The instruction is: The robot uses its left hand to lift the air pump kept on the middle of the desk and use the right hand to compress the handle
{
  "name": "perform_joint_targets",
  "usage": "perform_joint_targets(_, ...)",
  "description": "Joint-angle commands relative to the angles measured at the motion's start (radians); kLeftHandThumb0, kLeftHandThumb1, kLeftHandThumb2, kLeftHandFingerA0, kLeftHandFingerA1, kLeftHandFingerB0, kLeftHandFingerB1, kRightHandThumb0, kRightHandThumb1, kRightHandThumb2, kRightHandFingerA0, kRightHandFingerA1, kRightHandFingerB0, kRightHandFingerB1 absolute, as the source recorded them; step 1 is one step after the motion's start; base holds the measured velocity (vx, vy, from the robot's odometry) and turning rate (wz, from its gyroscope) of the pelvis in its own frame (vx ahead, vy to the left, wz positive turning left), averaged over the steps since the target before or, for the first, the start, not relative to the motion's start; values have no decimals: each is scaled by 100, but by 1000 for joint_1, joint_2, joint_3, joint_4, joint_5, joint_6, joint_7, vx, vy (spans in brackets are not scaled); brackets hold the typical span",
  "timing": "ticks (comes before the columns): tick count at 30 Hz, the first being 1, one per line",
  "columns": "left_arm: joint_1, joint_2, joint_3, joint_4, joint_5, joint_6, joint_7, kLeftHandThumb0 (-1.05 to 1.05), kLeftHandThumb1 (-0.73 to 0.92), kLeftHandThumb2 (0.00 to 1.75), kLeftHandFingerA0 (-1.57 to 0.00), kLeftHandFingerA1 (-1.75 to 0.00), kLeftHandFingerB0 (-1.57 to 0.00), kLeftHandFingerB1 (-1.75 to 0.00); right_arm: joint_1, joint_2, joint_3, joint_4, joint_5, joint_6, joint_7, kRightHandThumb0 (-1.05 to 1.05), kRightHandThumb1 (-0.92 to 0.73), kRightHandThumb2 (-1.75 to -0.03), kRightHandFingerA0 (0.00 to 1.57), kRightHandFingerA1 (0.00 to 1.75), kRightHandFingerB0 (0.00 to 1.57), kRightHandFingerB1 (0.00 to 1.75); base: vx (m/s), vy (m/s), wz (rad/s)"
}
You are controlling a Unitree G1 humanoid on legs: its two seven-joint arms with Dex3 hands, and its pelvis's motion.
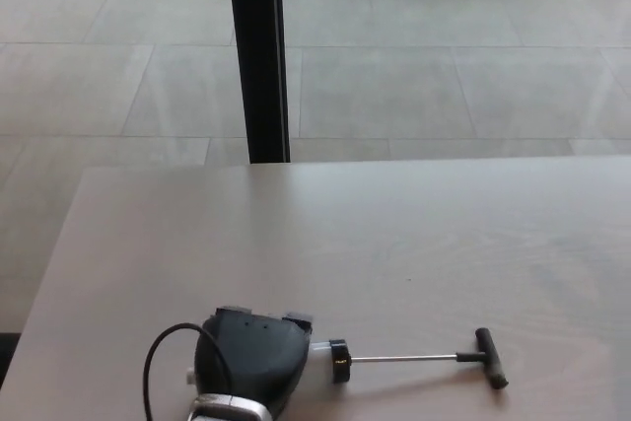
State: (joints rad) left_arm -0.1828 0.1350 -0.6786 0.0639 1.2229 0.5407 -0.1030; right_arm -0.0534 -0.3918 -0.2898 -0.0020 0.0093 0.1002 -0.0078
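**Left hand over pump barrel, handle out at 3 o'clock**

You see the left hand (251, 357) low in the head view, near the 6 o'clock edge of the bench (414, 234). It sits over the barrel end of the air pump (414, 357), covering most of the barrel. Its fingers (296, 320) curl over the barrel's far side, so they appear clamped on the pump; the contact itself is hidden under the hand's black shell.

Pump position: lying on its side on the bench, long axis running 9 o'clock to 3 o'clock. A short clear stretch of barrel shows just beside the hand, ending in a black collar (339, 360). From the collar a thin metal rod (404, 357) extends toward 3 o'clock, fully drawn out. The black T-handle (491, 357) sits at the rod's end, crosswise to it, well apart from the hand. Whether the pump rests on the bench or is slightly raised, you cannot tell.

A black cable (158, 367) loops out from the hand toward 9 o'clock and runs off the lower edge.

The right hand does not show.

Beyond the bench at 12 o'clock: a pale tiled floor (444, 56) and an upright black post (258, 51).
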Motion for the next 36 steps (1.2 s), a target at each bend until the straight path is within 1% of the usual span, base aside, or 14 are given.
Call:
perform_joint_targets(1,138,-1,123,100,-236,-173,177,-19,80,76,-72,-175,-69,-145,-6,20,-17,-11,0,-17,-21,-54,-75,-63,64,64,77,47,0,0,0)
perform_joint_targets(5,137,-10,188,93,-310,-255,184,-15,75,86,-72,-175,-63,-160,-17,33,-27,-4,37,-14,-2,-54,-74,-62,66,80,73,47,0,0,0)
perform_joint_targets(15,100,-66,297,65,-408,-385,278,-17,71,93,-78,-175,-67,-157,-84,27,22,-37,83,85,79,-75,-92,-71,31,42,28,33,0,0,0)
perform_joint_targets(16,76,-70,301,61,-405,-378,264,-17,72,94,-79,-175,-68,-155,-103,36,31,-42,120,108,111,-35,-54,-113,1,50,0,48,0,0,0)
perform_joint_targets(17,62,-69,301,63,-397,-377,263,-17,70,97,-81,-175,-69,-156,-112,38,45,-44,113,111,113,-83,-92,-73,13,38,10,30,0,0,0)
perform_joint_targets(18,49,-65,300,67,-391,-379,259,-17,69,100,-83,-175,-69,-155,-124,49,51,-47,127,126,118,-75,-75,-116,0,42,9,35,0,0,0)
perform_joint_targets(21,18,-43,292,85,-370,-389,251,-11,64,104,-82,-175,-71,-149,-163,70,96,-62,124,173,123,-99,-92,-129,0,12,0,9,0,0,0)
perform_joint_targets(22,9,-34,294,95,-375,-409,259,-19,60,110,-114,-142,-90,-122,-179,82,115,-70,120,196,115,-102,-92,-130,0,9,0,5,0,0,0)
perform_joint_targets(24,4,-30,295,95,-379,-405,256,-19,60,110,-117,-141,-89,-118,-190,91,126,-78,121,227,113,-105,-92,-132,0,7,0,1,0,0,0)
perform_joint_targets(25,0,-29,295,98,-380,-406,258,-11,65,99,-86,-175,-70,-150,-197,97,135,-82,116,247,108,-105,-92,-132,0,7,0,0,0,0,0)
perform_joint_targets(27,-13,-26,293,108,-373,-404,264,-8,60,106,-90,-175,-75,-152,-207,107,157,-78,104,251,109,-105,-92,-133,0,9,0,1,0,0,0)
perform_joint_targets(28,-20,-18,286,112,-356,-399,268,-16,55,111,-120,-143,-93,-122,-217,111,176,-80,101,265,117,-105,-92,-134,0,10,0,1,0,0,0)
perform_joint_targets(32,-33,7,268,114,-331,-390,261,-11,62,103,-91,-175,-73,-150,-236,125,212,-88,105,300,133,-103,-92,-133,0,14,0,3,0,0,0)
perform_joint_targets(36,-53,46,249,121,-314,-414,264,-9,61,102,-88,-175,-73,-149,-276,160,244,-75,94,329,116,-102,-92,-132,0,15,0,3,0,0,0)
